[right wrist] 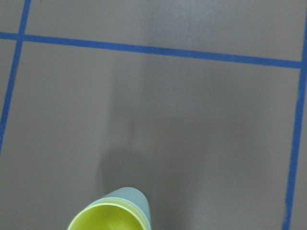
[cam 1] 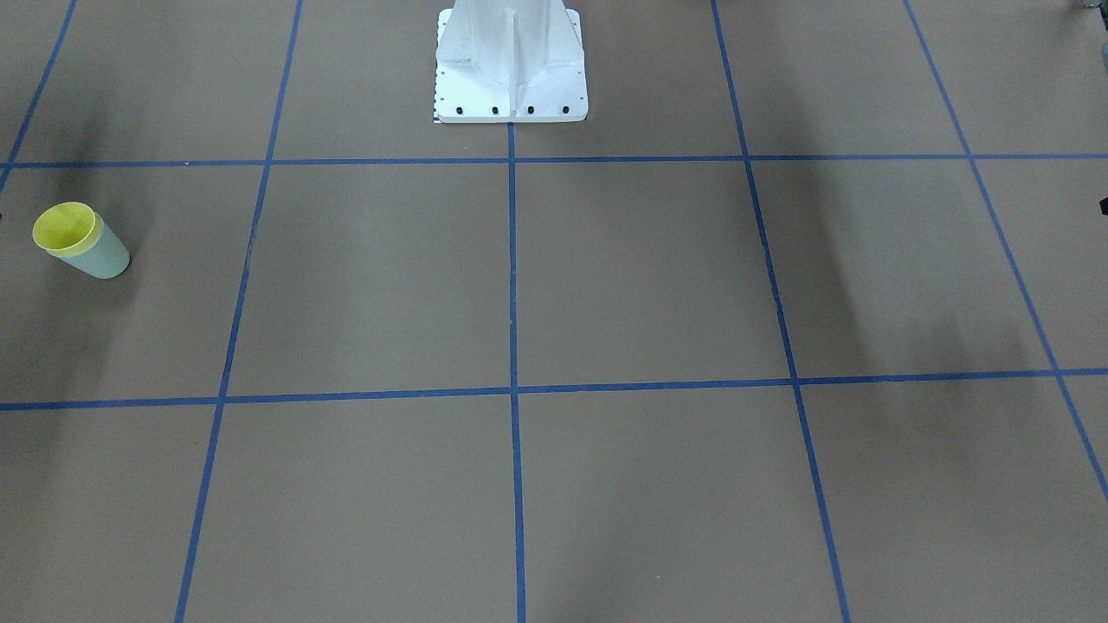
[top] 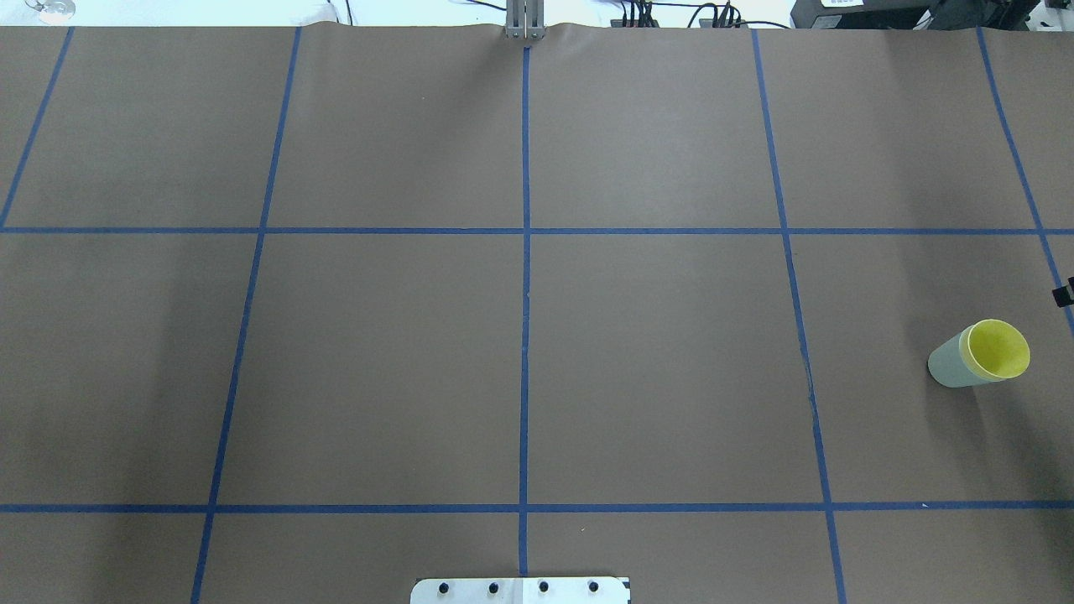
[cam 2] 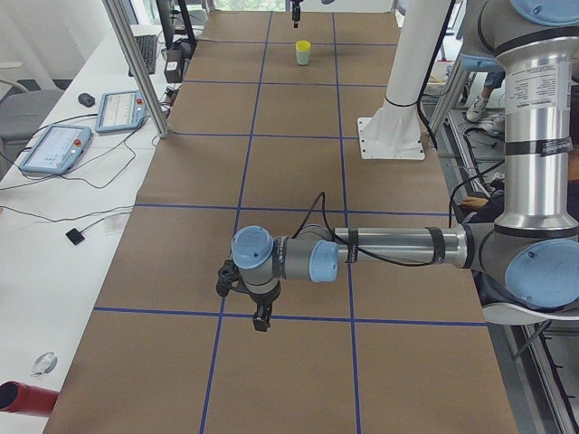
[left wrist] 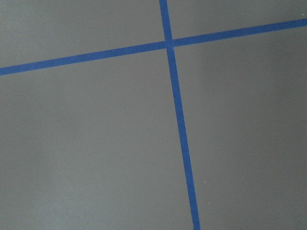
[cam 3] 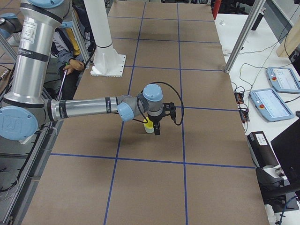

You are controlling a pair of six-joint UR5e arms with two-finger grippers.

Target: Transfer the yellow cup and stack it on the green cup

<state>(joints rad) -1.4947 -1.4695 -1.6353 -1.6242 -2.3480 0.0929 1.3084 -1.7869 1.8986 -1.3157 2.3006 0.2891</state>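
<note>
The yellow cup (cam 1: pixel 65 227) sits nested inside the green cup (cam 1: pixel 106 256), standing upright on the table at my right end. The pair also shows in the overhead view as yellow cup (top: pixel 998 348) in green cup (top: pixel 946 364), and at the bottom of the right wrist view (right wrist: pixel 103 219). My right gripper (cam 3: pixel 157 130) hangs just beside the stacked cups, apart from them; I cannot tell whether it is open or shut. My left gripper (cam 2: pixel 260 318) hangs over bare table at the far left end; I cannot tell its state either.
The table is brown paper with a blue tape grid (top: pixel 525 294). The robot's white base (cam 1: pixel 511 65) stands at the middle of the near edge. Tablets (cam 2: pixel 56 147) and cables lie on the side bench beyond the table.
</note>
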